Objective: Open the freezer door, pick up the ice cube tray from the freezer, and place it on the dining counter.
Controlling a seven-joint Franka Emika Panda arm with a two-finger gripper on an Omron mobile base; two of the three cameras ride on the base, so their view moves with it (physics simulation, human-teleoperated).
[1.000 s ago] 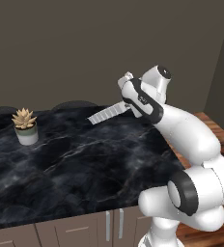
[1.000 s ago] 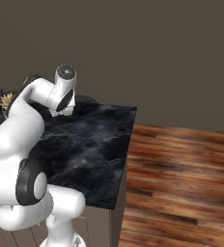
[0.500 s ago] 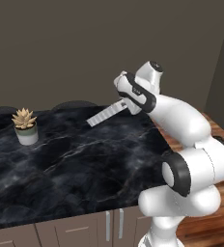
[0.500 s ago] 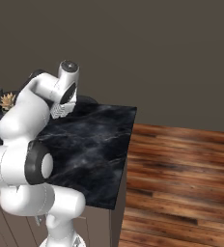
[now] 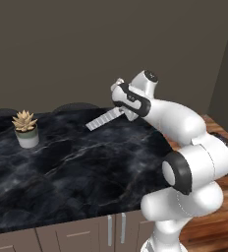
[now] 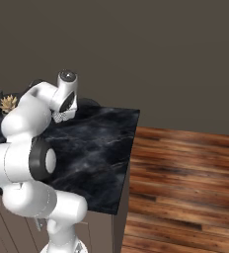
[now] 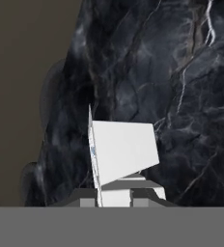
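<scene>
Above the far right part of the dining counter [image 5: 86, 167], the ice cube tray [image 5: 105, 118] hangs in the air, held at its right end by the gripper [image 5: 123, 111]. It slopes down toward the left, its low free end clear of the marble and its grid of small compartments just visible along the upper face. From the hand camera the ice cube tray [image 7: 123, 154] reads as a pale flat slab running away from the fingers, which are clamped on its near end, with the black veined dining counter [image 7: 181, 96] beneath it. From the right base camera the gripper [image 6: 62, 115] shows under the white wrist, a bit of the tray's gridded edge peeking out. Well apart, at the counter's far left, stands a small succulent [image 5: 25, 129] in a pale pot. Right of the counter lies a wooden floor [image 6: 185, 183]. Brown cabinet doors [image 5: 86, 234] with slim handles run under the near edge.
</scene>
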